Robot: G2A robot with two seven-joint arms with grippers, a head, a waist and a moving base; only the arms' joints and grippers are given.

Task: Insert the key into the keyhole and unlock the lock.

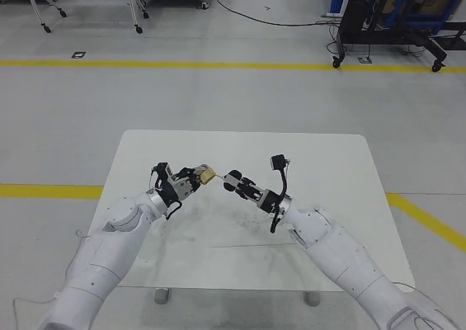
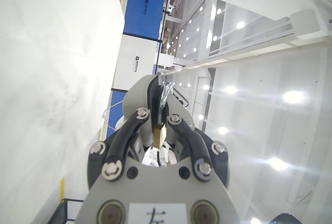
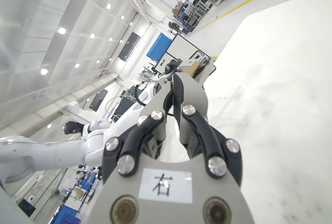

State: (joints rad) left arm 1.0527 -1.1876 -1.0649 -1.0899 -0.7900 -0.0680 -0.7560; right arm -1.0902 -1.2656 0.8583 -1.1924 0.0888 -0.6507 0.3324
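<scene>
Gripping the lock (image 1: 206, 174), the left hand (image 1: 191, 177) holds it in the air over the middle of the worktop (image 1: 315, 157), its brass body turned toward the right hand (image 1: 231, 180). The right hand is clenched on the key (image 1: 218, 176), a thin pale sliver bridging the short gap to the lock. Whether its tip sits in the keyhole cannot be told.

In the left wrist view the lock's brass edge is pinched between two grey fingers (image 2: 136, 98). A shiny metal piece, apparently the shackle (image 2: 165, 94), pokes out nearer the tips. In the right wrist view the right hand's dark pads (image 3: 177, 90) press close together with a silvery bit of key at their tips. The lock and the left hand sit just beyond them.

Each wrist carries a white label (image 2: 157, 213) bearing one dark character. Blue and white panels (image 2: 145, 9) in the room behind carry small print.

The worktop is white with rounded corners and smudged with dark scuffs on the robot's side of the hands. Around it the floor (image 1: 216, 99) is pale grey and crossed by yellow lines (image 1: 216, 63). A black wheeled frame (image 1: 389, 37) stands at the far right of the top view. The wrist views look up past the hands to a white ceiling dotted with round lights (image 2: 293, 96), while the top view takes in the whole worktop.
</scene>
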